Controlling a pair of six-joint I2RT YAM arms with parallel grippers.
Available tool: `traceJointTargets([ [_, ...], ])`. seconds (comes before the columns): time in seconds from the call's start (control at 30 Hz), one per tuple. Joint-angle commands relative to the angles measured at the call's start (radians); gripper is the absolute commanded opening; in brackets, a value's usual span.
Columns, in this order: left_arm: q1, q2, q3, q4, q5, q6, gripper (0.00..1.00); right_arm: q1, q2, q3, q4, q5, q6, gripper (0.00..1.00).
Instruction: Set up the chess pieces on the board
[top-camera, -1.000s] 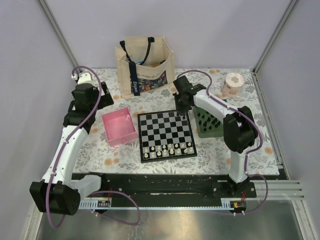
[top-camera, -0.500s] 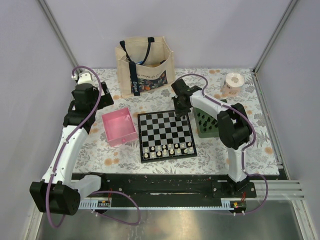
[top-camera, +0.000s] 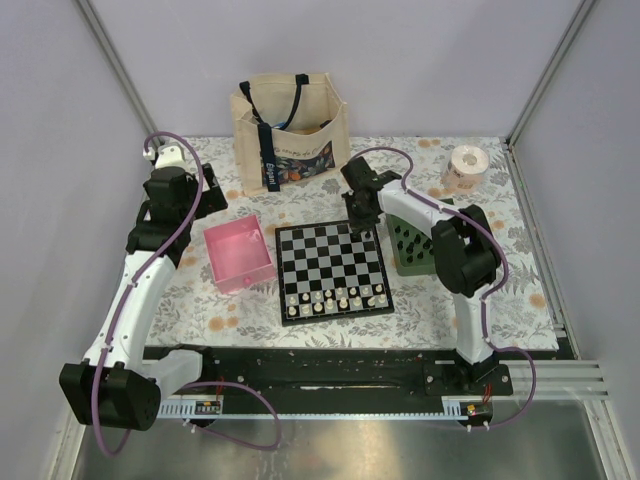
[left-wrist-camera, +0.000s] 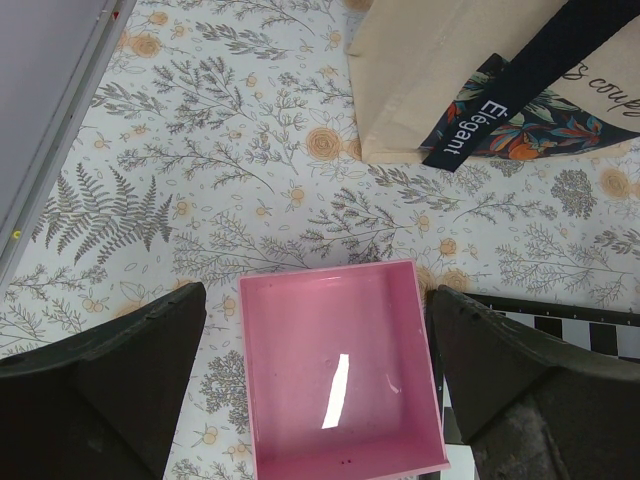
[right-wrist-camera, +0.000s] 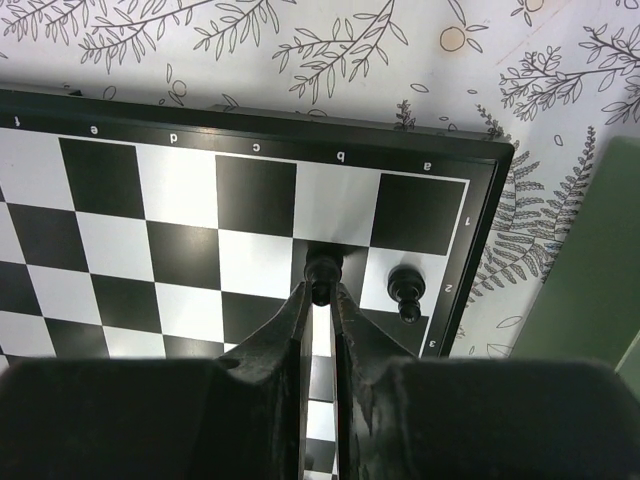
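A tiny black plastic chess piece (right-wrist-camera: 322, 268) is being pinched by the right gripper (right-wrist-camera: 320, 297). The left gripper (left-wrist-camera: 318, 300) is gaping wide.

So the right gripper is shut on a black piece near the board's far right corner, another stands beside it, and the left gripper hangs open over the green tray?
Not quite: the left gripper hangs open over the pink tray, as the left wrist view shows. The right gripper, its black piece, the neighbouring piece and the board are as stated.
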Motion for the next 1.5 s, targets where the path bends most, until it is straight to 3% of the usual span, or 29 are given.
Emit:
traceJointTargets([
  [0.0, 0.004, -0.017, 0.007, 0.028, 0.014, 0.011, 0.99, 0.010, 0.016, 0.044, -0.012, 0.022, -0.023, 0.18],
  [0.13, 0.004, -0.014, 0.010, 0.028, 0.021, 0.011, 0.99, 0.010, 0.025, 0.048, -0.015, 0.015, -0.021, 0.20],
  [0.33, 0.005, -0.017, 0.009, 0.028, 0.016, 0.013, 0.99, 0.010, 0.024, 0.061, -0.024, 0.020, -0.026, 0.35],
  [0.67, 0.004, -0.014, 0.007, 0.029, 0.017, 0.011, 0.99, 0.010, -0.051, 0.107, -0.033, -0.008, -0.034, 0.39],
  [0.77, 0.004, -0.014, 0.009, 0.028, 0.017, 0.011, 0.99, 0.007, -0.112, 0.105, -0.036, 0.067, -0.041, 0.42],
  [0.87, 0.002, -0.014, 0.009, 0.028, 0.013, 0.011, 0.99, -0.029, -0.175, 0.071, -0.028, 0.123, -0.029, 0.41],
  [1.07, 0.004, -0.017, 0.007, 0.028, 0.019, 0.011, 0.99, -0.192, -0.268, -0.051, 0.027, 0.085, 0.032, 0.41],
  [1.23, 0.002, -0.017, 0.007, 0.028, 0.021, 0.010, 0.99, -0.276, -0.237, -0.097, 0.034, 0.081, 0.042, 0.40],
  [1.47, 0.002, -0.021, 0.007, 0.028, 0.013, 0.011, 0.99, -0.304, -0.134, -0.081, 0.021, 0.120, 0.054, 0.36],
])
